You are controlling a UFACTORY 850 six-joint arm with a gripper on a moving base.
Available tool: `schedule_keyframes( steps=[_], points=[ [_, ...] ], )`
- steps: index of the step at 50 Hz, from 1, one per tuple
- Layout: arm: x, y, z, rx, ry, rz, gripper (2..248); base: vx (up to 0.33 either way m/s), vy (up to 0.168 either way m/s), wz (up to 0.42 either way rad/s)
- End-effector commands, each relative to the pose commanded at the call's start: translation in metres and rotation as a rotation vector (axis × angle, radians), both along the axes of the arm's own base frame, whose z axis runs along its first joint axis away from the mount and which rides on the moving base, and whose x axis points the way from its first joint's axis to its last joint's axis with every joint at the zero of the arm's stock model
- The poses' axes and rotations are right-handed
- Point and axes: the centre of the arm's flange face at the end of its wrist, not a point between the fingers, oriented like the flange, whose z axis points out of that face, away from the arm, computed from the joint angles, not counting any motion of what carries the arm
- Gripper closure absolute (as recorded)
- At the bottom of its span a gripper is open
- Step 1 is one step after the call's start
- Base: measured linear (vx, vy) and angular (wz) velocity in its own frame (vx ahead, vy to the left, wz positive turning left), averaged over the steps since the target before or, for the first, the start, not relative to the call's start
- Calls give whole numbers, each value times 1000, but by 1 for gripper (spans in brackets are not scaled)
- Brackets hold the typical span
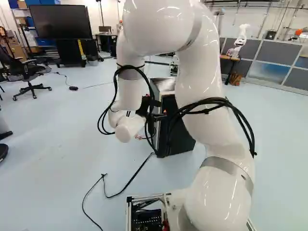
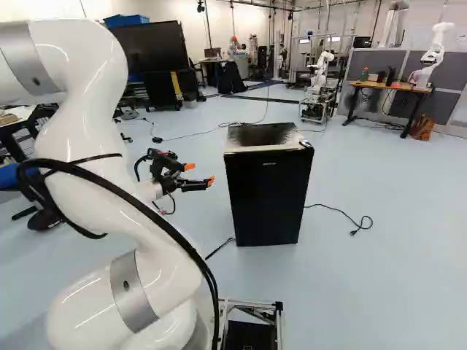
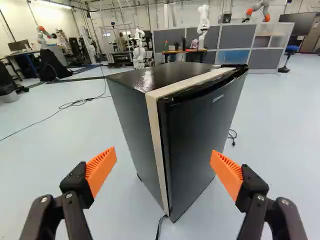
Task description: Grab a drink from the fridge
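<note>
Our room: smooth pale-blue floor (image 2: 394, 277), grey partition panels (image 3: 265, 59) and wood-topped table (image 2: 389, 86) well beyond fridge. Boxy black mini fridge (image 2: 268, 200) upright on floor, top glossy, cream strip (image 3: 156, 145) edging door. Black cord (image 2: 337, 210) beside fridge. Our tool (image 2: 200, 173) near fridge, released, ribbed orange pads (image 3: 102, 167) spread.

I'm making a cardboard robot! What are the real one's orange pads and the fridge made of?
The orange pads look like matte rubber or soft plastic, with fine ridges. The fridge is probably painted metal, black; its glossy top reflects light.
</note>
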Motion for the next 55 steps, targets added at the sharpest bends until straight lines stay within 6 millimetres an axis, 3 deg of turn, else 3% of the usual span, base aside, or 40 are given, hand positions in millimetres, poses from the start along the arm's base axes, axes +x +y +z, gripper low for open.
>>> schedule_keyframes(
  steps=[21,31,55],
  points=[
    [40,12,-31,-2,2,-37,3,0,0,0],
    [57,14,-37,8,-11,-56,3,0,0,0],
    [68,0,-37,11,-15,-93,3,0,0,0]
  ],
)
